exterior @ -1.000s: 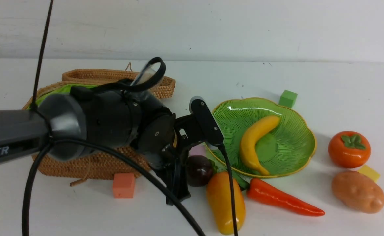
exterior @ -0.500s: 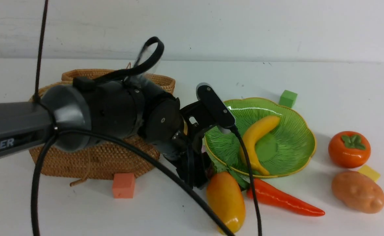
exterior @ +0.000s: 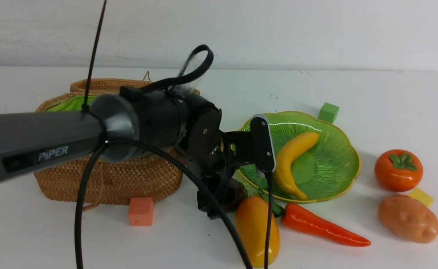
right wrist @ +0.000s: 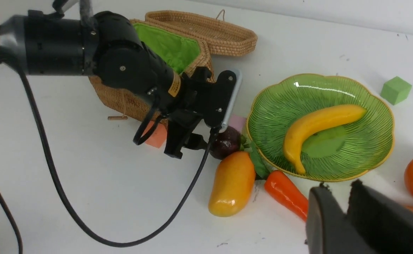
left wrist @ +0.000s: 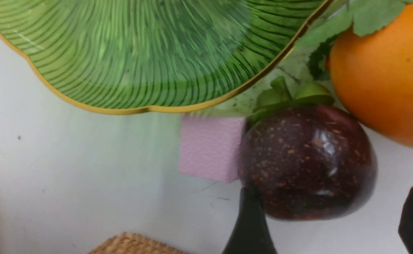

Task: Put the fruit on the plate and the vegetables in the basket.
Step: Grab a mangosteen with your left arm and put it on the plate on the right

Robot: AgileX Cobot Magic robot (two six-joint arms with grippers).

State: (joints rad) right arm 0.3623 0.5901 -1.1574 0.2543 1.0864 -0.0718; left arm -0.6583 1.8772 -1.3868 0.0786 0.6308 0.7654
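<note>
So from the front cam, the left gripper [exterior: 215, 203] is down at the white table [exterior: 353, 93], right by the dark purple mangosteen with the green cap [exterior: 238, 191]. The mangosteen sits on the table between the big tan woven wicker basket [exterior: 110, 183] and the glossy green ribbed plate [exterior: 338, 149]. The glossy yellow toy banana [exterior: 290, 160] lies on that plate. The orange-yellow mango [exterior: 257, 231] and the orange-red carrot [exterior: 321, 226] lie on the table just in front of it, and the round orange persimmon [exterior: 398, 170] and the tan lumpy potato [exterior: 408, 218] are off to the right with a small yellow foam cube [exterior: 420, 196] between them. Left wrist cam: the jaws stand spread, one black finger [left wrist: 250, 225] right at the mangosteen's side and the other clear of it, so nothing is gripped. A pink foam cube [left wrist: 210, 148] touches the mangosteen, and the mango is just beside it. Right wrist cam: the right gripper [right wrist: 338, 188] is up over the table near the carrot, fingers drawn nearly together with nothing between them. The basket's woven lid [right wrist: 206, 31] lies flipped open, showing the bright green lining [right wrist: 167, 46].
</note>
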